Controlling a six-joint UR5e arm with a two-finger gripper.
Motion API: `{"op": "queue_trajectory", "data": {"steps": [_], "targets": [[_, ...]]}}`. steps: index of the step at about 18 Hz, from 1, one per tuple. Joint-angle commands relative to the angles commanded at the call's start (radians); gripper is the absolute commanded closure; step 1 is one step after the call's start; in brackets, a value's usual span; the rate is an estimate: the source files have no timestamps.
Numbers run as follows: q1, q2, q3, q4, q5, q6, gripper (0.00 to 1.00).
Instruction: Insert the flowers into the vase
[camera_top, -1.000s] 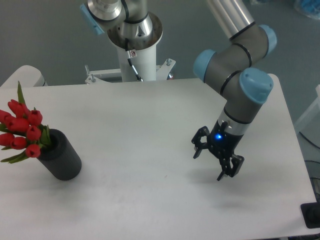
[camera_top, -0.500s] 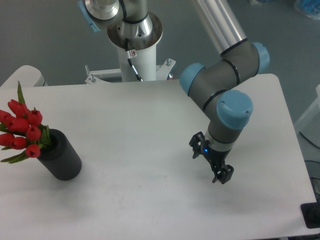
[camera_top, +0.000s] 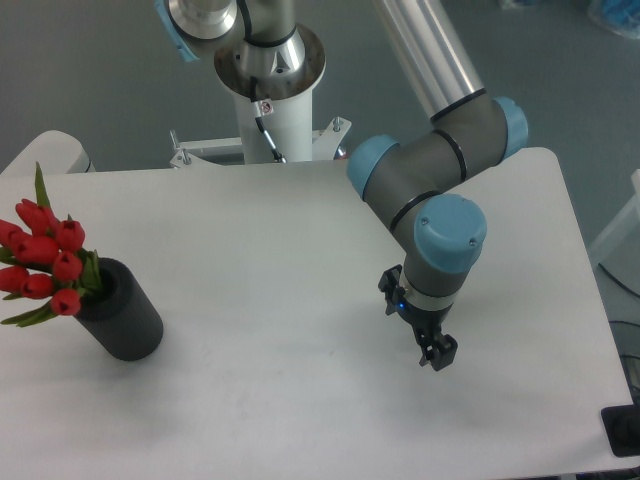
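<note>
Red tulip buds are the first thing at the far left of the view: the flowers (camera_top: 45, 258) stand with their stems down in the hole of the vase (camera_top: 122, 311), and the buds lean out over its rim toward about 10 o'clock, with one long green leaf pointing up. The vase is a matte black cylinder that rests near the left edge of the white desk (camera_top: 280, 250), at about 9 o'clock from the middle of the desk, and it looks a little tilted in this view, though this may be only the angle of the camera. In my judgement the task is as good as done, because the bunch sits inside the vase and nothing holds it; what could remain is only for the arm to move away, and I cannot tell from here how deep the stems go. Going to the right, the middle of the desk carries nothing that I can name. Then comes the arm, grey with light blue caps, and under its wrist the pincer (camera_top: 425, 335) hangs low over the desk on the right half. Its two fingers are spread wide apart; it seems to hold nothing. The flowers and the vase lie well apart from the pincer, at about 9 o'clock from it, across most of the desk.
</note>
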Motion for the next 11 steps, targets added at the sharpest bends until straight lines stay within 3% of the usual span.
{"op": "queue_trajectory", "data": {"steps": [11], "targets": [[-0.006, -0.002, -0.005, 0.003, 0.006, 0.0, 0.0]]}}
